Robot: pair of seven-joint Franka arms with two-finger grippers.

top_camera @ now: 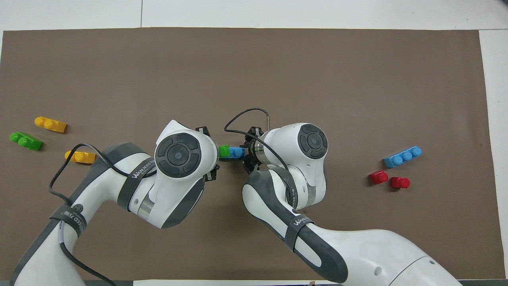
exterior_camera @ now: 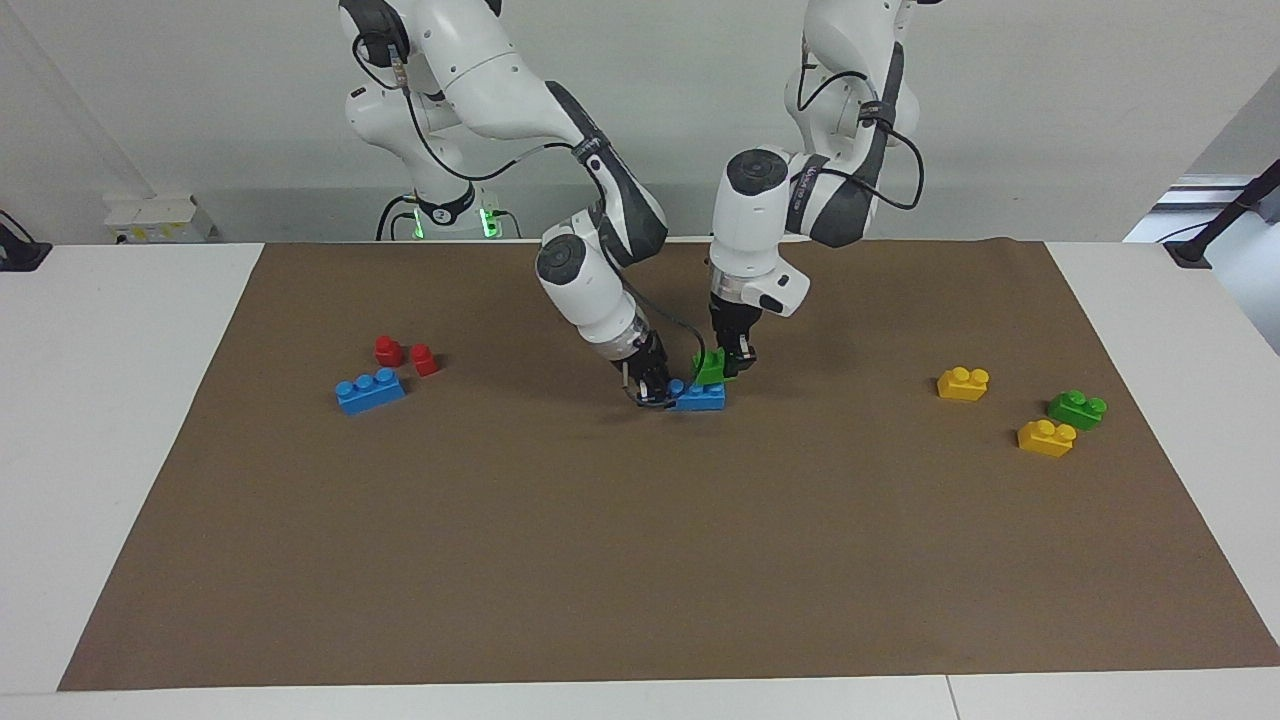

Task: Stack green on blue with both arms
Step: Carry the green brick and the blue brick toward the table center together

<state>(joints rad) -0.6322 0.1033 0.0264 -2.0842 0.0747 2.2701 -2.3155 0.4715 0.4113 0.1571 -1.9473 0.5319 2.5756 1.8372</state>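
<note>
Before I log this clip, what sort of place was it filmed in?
Most likely a robotics lab bench set up for manipulation trials. Two white arms work over a brown mat on a white table. Toy bricks lie scattered on it, among them red pieces and yellow bricks, with a bare wall at the arms' end.

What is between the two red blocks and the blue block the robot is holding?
The right arm's gripper is between the red blocks and the held blue brick, clearest in the facing view.

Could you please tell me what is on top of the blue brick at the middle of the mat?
The green brick sits tilted on the blue brick, held by the left gripper. Whether its studs have seated is hidden.
</note>
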